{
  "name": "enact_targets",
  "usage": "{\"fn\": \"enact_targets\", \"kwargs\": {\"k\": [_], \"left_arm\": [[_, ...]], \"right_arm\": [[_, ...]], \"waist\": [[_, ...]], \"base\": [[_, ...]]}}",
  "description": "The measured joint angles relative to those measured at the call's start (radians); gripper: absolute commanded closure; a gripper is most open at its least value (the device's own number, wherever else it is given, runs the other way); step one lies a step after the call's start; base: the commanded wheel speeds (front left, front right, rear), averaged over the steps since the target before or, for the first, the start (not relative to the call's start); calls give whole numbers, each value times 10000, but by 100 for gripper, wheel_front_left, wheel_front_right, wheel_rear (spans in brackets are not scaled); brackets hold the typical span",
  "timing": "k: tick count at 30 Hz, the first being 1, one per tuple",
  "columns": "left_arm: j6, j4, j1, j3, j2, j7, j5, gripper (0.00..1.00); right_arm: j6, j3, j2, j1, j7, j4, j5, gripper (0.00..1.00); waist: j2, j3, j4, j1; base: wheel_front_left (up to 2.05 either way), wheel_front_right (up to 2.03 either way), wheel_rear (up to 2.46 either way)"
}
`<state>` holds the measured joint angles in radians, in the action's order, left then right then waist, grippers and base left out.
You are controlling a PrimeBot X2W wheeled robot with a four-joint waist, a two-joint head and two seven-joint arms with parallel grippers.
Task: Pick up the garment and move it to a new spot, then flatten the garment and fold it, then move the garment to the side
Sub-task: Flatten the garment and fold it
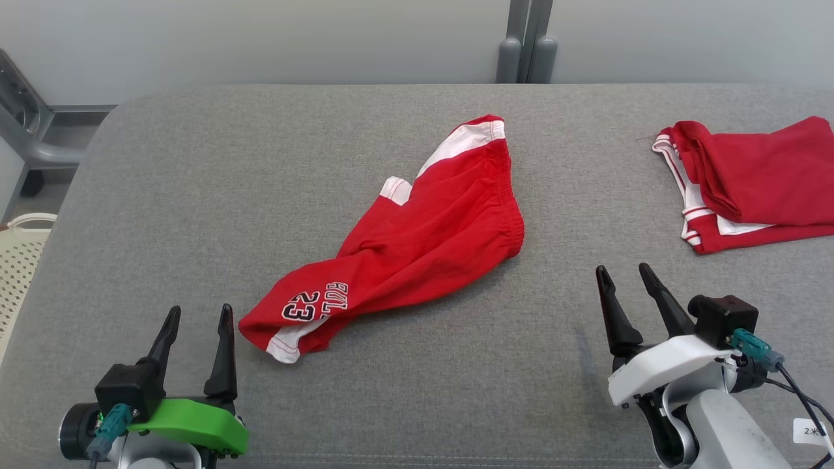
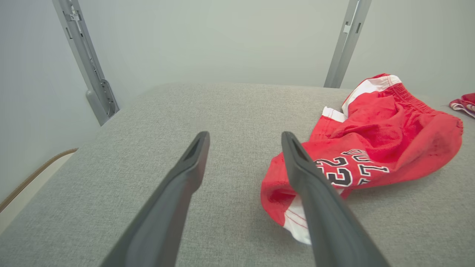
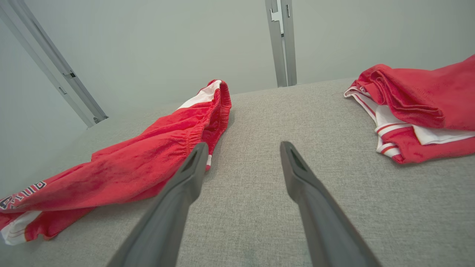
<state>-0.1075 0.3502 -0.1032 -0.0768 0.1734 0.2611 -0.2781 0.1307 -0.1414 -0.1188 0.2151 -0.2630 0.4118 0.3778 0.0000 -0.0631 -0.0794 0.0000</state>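
The garment [image 1: 417,241] is a pair of red shorts with white trim and a "23" print, lying crumpled across the middle of the grey padded table [image 1: 195,195]. In the left wrist view the garment [image 2: 374,148] lies just right of my fingers; in the right wrist view its waistband [image 3: 178,137] lies to the left. My left gripper [image 1: 199,316] stands open near the front left, beside the shorts' printed leg hem, holding nothing. My right gripper [image 1: 624,271] stands open at the front right, empty and apart from the cloth.
A second red and white garment [image 1: 749,182] lies folded at the table's right edge, also seen as folded cloth [image 3: 419,107]. A pale perforated basket [image 1: 16,260] sits beyond the table's left edge. Grey metal posts [image 1: 526,45] rise behind the table.
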Motion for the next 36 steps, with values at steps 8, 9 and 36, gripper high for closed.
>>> {"fn": "enact_targets", "kwargs": {"k": [8, 9, 36], "left_arm": [[73, -1235, 539, 826, -800, 0, 740, 0], [71, -1296, 569, 884, -853, -2, 803, 0], [-125, -1638, 495, 1081, -1220, 0, 1116, 0]], "right_arm": [[0, -297, -125, 181, 0, 397, 142, 0], [0, -328, -144, 186, 0, 445, 182, 0], [0, -3149, -757, 3502, 100, 4725, 1718, 0]], "waist": [[0, 40, -303, 0], [0, 52, -334, 0], [0, -285, -1531, 0]], "base": [[0, 0, 0], [0, 0, 0], [0, 0, 0]]}}
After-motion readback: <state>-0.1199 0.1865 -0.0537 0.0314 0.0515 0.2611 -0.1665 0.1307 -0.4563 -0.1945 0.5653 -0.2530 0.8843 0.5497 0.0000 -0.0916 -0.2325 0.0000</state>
